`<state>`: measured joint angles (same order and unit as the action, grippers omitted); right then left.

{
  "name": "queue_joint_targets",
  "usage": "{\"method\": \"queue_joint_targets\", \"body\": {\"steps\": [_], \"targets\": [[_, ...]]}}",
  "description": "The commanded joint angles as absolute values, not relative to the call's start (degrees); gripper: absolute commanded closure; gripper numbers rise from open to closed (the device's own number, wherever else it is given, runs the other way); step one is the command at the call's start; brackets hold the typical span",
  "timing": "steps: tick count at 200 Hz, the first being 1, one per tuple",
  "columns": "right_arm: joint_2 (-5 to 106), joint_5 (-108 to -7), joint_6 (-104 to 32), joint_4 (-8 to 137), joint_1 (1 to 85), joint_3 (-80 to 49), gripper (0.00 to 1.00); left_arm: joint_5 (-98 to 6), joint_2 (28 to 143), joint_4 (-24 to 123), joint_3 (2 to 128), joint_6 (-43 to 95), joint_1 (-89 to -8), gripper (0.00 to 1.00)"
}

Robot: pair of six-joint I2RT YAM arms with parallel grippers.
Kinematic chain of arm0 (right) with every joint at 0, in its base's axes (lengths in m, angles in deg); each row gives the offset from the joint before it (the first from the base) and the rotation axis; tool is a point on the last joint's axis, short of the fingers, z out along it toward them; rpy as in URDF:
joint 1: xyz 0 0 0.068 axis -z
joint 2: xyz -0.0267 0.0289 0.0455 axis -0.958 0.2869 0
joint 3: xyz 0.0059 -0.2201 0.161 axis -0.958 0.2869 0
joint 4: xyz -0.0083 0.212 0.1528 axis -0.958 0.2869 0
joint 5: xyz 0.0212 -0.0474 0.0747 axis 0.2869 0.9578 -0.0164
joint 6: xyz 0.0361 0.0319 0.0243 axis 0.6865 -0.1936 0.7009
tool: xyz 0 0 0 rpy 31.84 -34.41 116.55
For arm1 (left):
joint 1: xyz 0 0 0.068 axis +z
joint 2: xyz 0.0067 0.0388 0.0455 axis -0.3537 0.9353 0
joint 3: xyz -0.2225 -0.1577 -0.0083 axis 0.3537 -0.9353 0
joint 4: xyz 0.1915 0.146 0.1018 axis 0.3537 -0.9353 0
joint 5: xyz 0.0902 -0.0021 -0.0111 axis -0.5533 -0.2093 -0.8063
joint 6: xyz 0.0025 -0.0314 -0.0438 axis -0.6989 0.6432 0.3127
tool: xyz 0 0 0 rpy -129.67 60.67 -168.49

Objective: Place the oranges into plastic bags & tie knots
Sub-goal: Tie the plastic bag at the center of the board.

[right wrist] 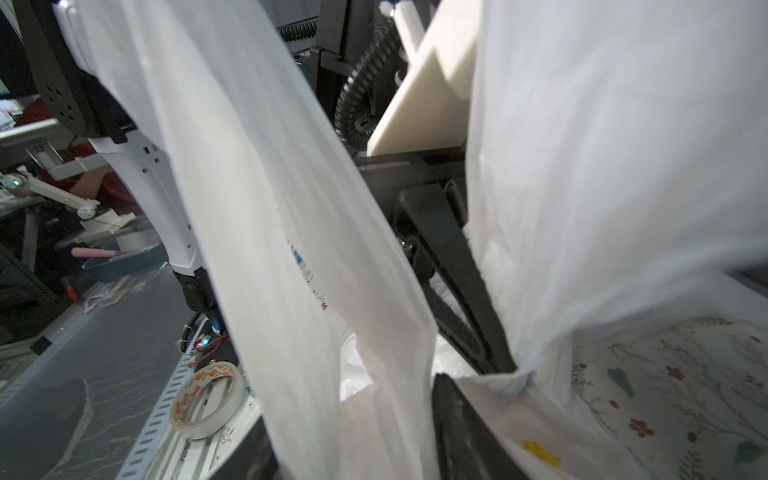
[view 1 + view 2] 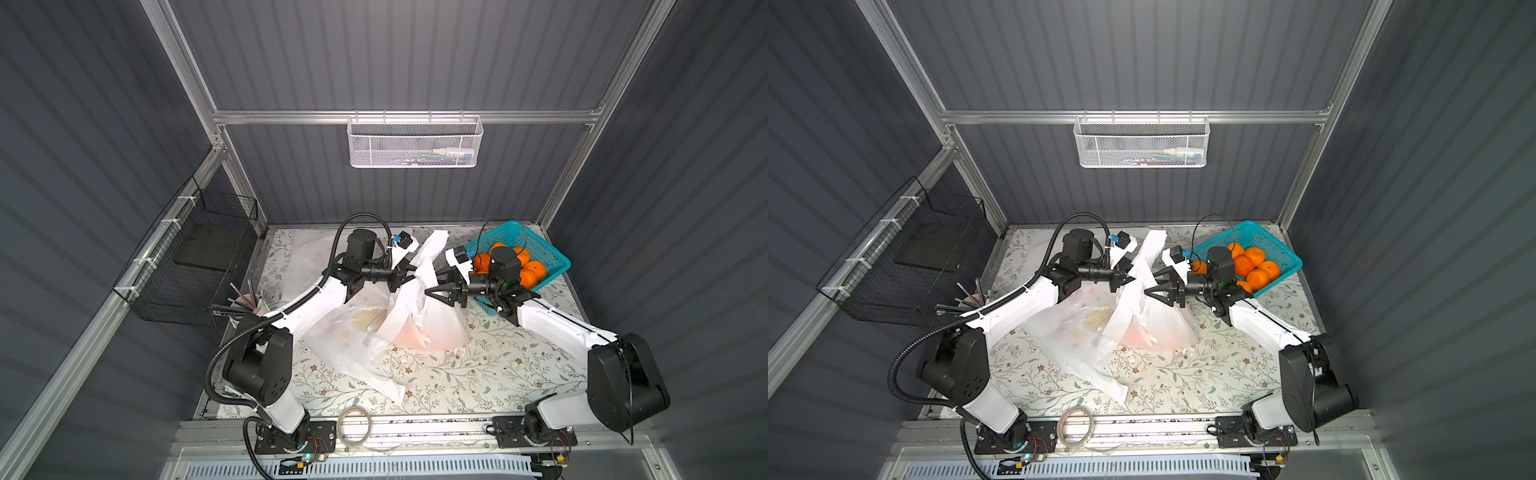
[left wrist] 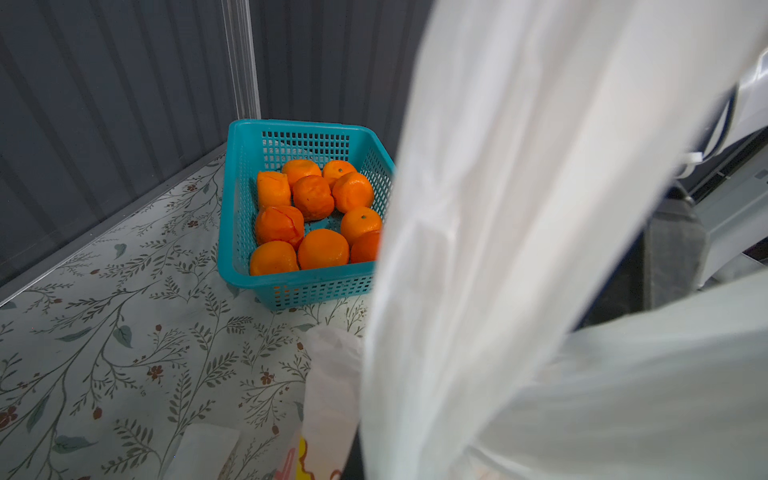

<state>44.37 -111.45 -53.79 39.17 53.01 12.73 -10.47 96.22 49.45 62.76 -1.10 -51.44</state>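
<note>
A translucent white plastic bag (image 2: 440, 328) (image 2: 1167, 328) stands mid-table, with oranges (image 2: 409, 334) showing through it as an orange glow. Its handle strips (image 2: 434, 249) rise between the two arms. My left gripper (image 2: 409, 277) (image 2: 1129, 278) (image 3: 374, 465) is shut on one handle strip (image 3: 478, 249). My right gripper (image 2: 431, 286) (image 2: 1150, 284) (image 1: 353, 436) faces it, jaws apart, with another strip (image 1: 291, 249) hanging between its fingers (image 1: 457, 415). Several more oranges (image 2: 532, 268) (image 2: 1256, 266) (image 3: 316, 216) lie in a teal basket (image 2: 544, 253) (image 3: 299, 286) at the back right. No knots are in view.
A second, flat plastic bag (image 2: 345, 336) lies under the left arm, and a third (image 2: 307, 257) lies at the back left. A tape roll (image 2: 354, 424) (image 1: 208, 403) sits on the front rail. At the left stand a pen cup (image 2: 245, 299) and a black wire basket (image 2: 195, 266).
</note>
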Motion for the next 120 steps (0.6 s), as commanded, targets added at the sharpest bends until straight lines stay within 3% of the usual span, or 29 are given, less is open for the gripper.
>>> {"method": "queue_joint_targets", "body": {"steps": [1,31,84,120], "targets": [[43.98,-110.07,-53.69,37.79,52.50,12.36,0.66,-9.66,95.60,51.07,63.55,0.36,-51.70,1.00],[42.07,-105.83,-54.01,36.88,52.23,14.05,1.00,-11.27,94.18,53.12,62.18,2.01,-51.65,1.00],[33.08,-87.99,-61.55,46.90,52.39,17.59,1.00,-16.96,87.04,51.11,56.82,2.81,-47.26,1.00],[27.94,-78.48,-65.54,48.24,52.41,21.09,1.00,-15.92,84.69,38.63,57.10,-5.76,-47.06,1.00]]}}
